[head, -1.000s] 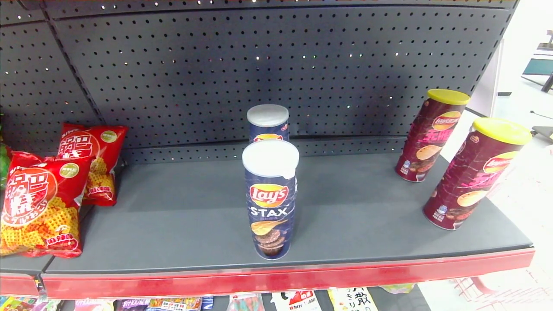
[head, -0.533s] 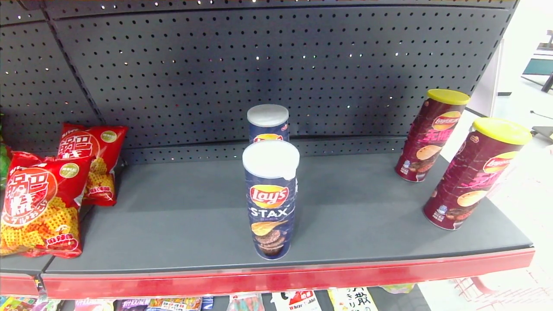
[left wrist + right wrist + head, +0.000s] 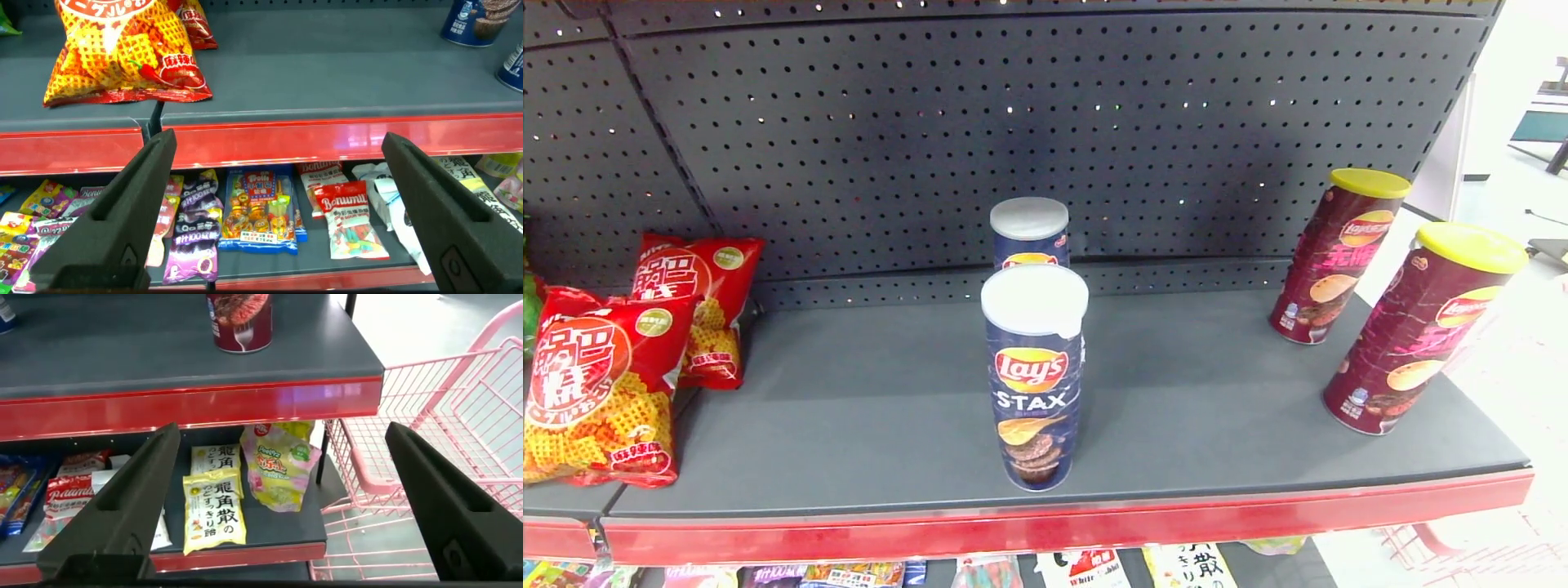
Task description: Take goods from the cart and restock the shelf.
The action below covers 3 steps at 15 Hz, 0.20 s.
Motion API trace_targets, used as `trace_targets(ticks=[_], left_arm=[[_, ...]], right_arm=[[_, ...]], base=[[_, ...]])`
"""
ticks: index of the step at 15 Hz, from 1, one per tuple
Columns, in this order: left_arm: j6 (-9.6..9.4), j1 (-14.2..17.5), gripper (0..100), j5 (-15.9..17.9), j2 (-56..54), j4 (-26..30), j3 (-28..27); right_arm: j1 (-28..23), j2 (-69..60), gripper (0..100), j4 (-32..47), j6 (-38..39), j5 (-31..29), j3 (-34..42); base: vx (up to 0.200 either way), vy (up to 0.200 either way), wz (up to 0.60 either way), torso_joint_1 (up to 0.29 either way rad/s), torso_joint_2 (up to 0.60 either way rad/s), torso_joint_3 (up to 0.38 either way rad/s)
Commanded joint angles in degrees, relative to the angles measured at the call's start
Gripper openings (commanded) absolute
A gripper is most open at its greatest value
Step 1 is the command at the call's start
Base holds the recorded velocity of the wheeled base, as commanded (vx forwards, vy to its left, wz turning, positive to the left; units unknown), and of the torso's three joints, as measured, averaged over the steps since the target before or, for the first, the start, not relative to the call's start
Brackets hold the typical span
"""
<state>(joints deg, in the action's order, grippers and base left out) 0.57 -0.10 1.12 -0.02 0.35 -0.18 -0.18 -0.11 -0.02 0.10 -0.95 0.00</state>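
**Below the shelf lip, both grippers wait open and empty, with the cart to the right**

In front of the red shelf edge, the left gripper [image 3: 279,143] and the right gripper [image 3: 283,431] each have their fingers spread wide with nothing between them. Both sit lower than the grey shelf [image 3: 866,408].

The pink wire cart [image 3: 425,416] stands beside the shelf's right end, low and off to the right. The right arm is therefore the nearer one for a pick. No goods can be made out in the part of the cart that shows, so their long axis cannot be told. The likely next move is a turn rightward and down toward the cart.

Two blue cans [image 3: 1035,384] stand upright mid-shelf, one behind the other. Two maroon cans [image 3: 1421,327] with yellow lids stand upright at the right end. Open floor on the shelf lies between these groups.

The blue labels carry a red-and-yellow roundel above pictured crisps. The maroon labels carry pink characters. Red snack bags [image 3: 600,392] at the left show a lattice snack and large white characters. Lower-shelf packets [image 3: 214,502] are also printed.
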Motion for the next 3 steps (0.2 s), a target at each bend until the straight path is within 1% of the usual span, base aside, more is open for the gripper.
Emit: trace_targets(ticks=[1, 3], left_arm=[[0.04, 0.01, 100, 0.02, 0.02, 0.00, 0.01], [0.04, 0.01, 100, 0.02, 0.02, 0.00, 0.01]], right_arm=[[0.01, 0.11, 100, -0.06, -0.01, -0.02, 0.00], [0.01, 0.11, 100, -0.06, -0.01, -0.02, 0.00]], base=[[0.000, 0.000, 0.00, 0.000, 0.00, 0.000], [0.000, 0.000, 0.00, 0.000, 0.00, 0.000]])
